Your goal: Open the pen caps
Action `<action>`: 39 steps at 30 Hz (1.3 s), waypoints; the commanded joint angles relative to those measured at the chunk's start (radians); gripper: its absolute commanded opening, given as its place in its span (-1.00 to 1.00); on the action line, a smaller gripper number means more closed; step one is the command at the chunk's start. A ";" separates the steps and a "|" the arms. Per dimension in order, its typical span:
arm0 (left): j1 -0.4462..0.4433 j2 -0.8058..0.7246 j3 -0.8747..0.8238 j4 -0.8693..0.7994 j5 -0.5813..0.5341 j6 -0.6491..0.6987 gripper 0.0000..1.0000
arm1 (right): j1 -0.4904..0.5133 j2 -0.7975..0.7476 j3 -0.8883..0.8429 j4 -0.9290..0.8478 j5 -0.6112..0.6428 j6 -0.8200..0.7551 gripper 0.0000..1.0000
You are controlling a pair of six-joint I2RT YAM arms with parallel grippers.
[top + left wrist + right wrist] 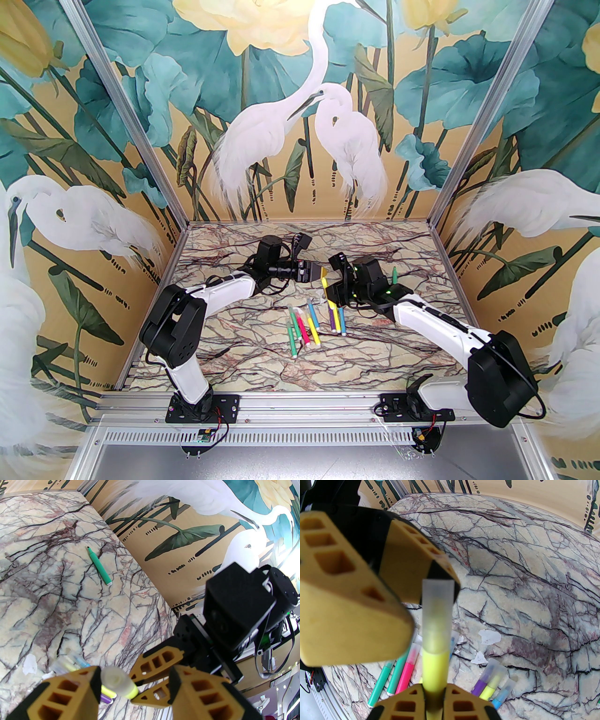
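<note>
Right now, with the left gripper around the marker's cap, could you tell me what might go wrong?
The clear cap sits off centre in the left gripper, so closing may tilt the yellow marker.
The right gripper grips the marker's body well below the cap; a pull might slide it out.

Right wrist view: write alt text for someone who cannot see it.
The right claw grips a yellow pen by its body, its clear cap on and reaching between the open fingers of the left claw. More capped pens lie on the marble table below.
</note>
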 commanded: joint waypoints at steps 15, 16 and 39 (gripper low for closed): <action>-0.008 0.041 0.038 -0.009 0.021 -0.017 -0.68 | 0.008 -0.011 0.013 0.037 0.005 -0.016 -1.00; -0.008 0.041 0.040 -0.010 0.021 -0.019 -0.73 | 0.008 -0.010 0.012 0.039 0.008 -0.015 -1.00; -0.006 -0.005 0.034 -0.003 0.039 -0.044 -1.00 | 0.007 0.078 0.014 0.119 0.023 0.020 -0.36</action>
